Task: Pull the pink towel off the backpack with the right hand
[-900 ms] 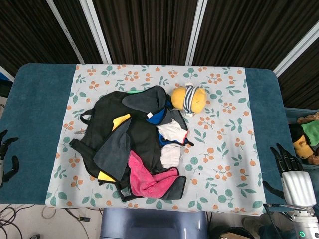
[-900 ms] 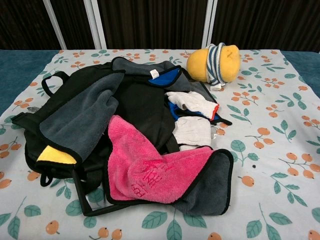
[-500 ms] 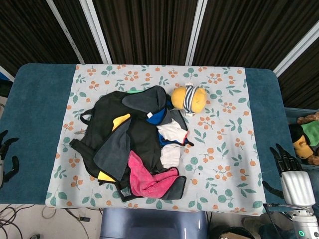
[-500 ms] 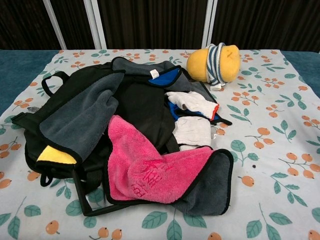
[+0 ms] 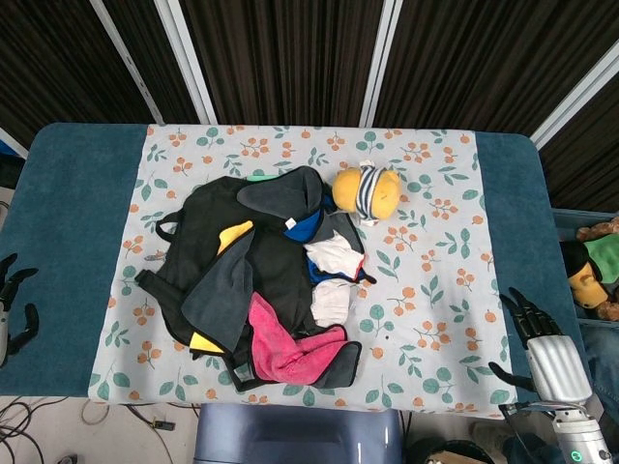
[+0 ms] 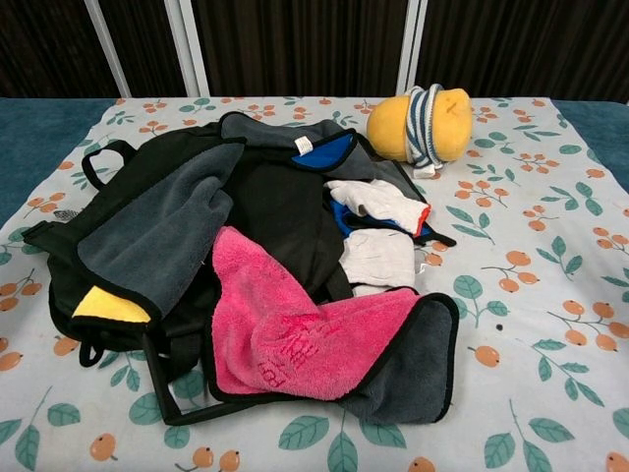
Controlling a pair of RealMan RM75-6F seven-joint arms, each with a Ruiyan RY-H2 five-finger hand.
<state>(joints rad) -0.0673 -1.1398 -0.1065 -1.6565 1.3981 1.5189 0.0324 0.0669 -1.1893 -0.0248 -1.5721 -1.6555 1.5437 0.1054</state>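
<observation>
Right now my right hand [image 5: 542, 338] is moving in open-fingered at the table's near right edge, well apart from the pink towel [image 6: 295, 329] draped over the black backpack's [image 6: 275, 211] near side. Soft, light cloth; I'd pinch its loose right corner.

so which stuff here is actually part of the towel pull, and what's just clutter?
Job: fluffy pink towel; black fabric backpack; right robot hand.

Clutter: yellow plush toy with striped band; white cloth gloves; dark grey towels; left robot hand.
</observation>
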